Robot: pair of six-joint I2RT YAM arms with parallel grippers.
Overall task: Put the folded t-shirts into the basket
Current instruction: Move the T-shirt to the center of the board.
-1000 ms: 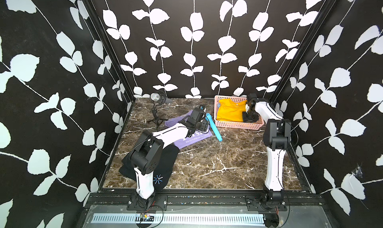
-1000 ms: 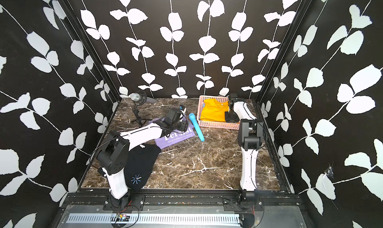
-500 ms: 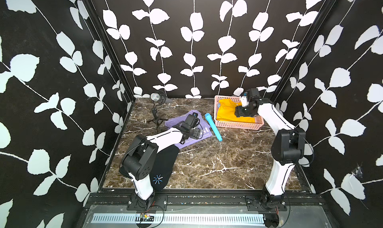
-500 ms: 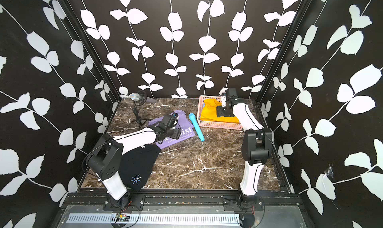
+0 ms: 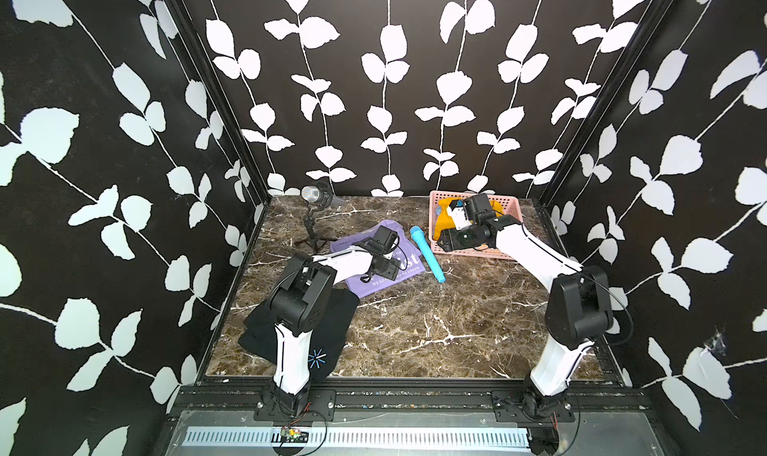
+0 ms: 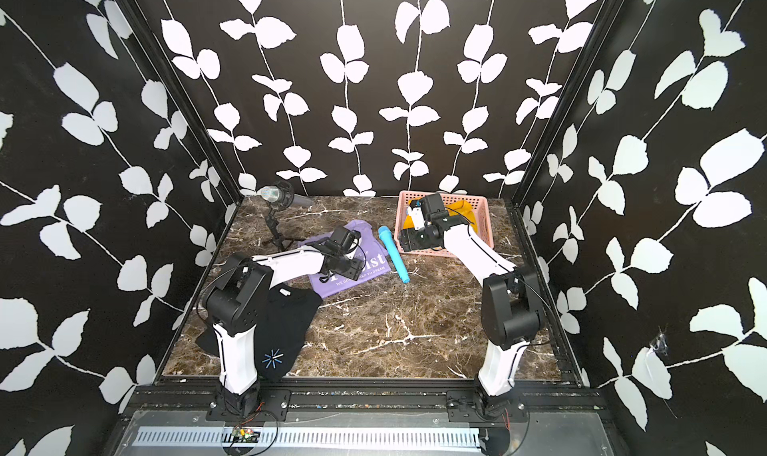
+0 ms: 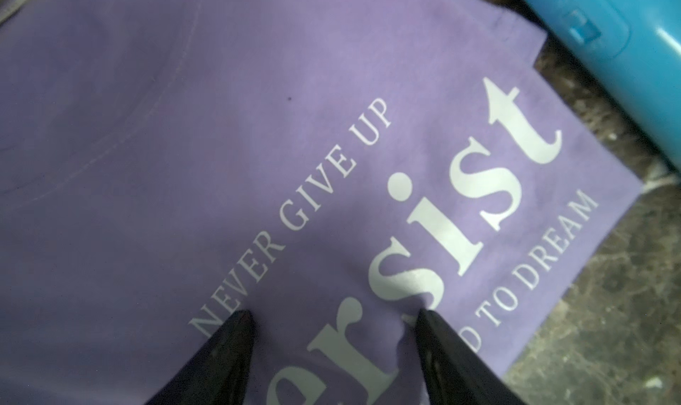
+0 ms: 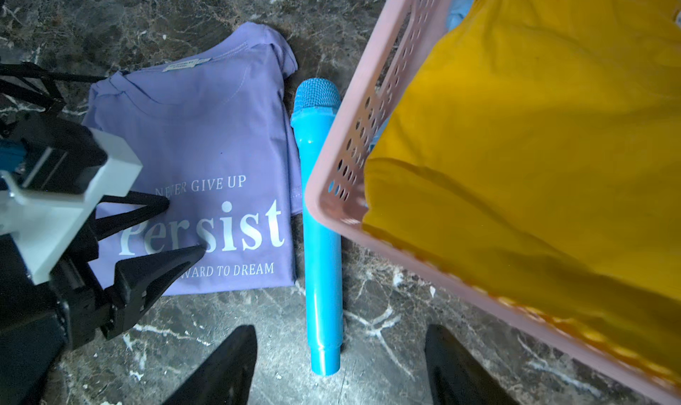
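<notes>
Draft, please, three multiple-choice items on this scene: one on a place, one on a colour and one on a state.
1. Where does the blue mic lie?
A) on the table, between the lilac shirt and the basket
B) inside the basket
C) against the back wall

2. What colour is the top shirt in the basket?
A) black
B) lilac
C) yellow

3. The left jaws are:
A) shut on the blue mic
B) open, tips at the lilac shirt
C) open, high above the basket

Key:
1 A: both top views show it on the marble beside the shirt's edge, outside the basket.
2 C: the yellow shirt covers most of the basket's inside.
3 B: the left wrist view shows two tips apart on the "Persist" print.
</notes>
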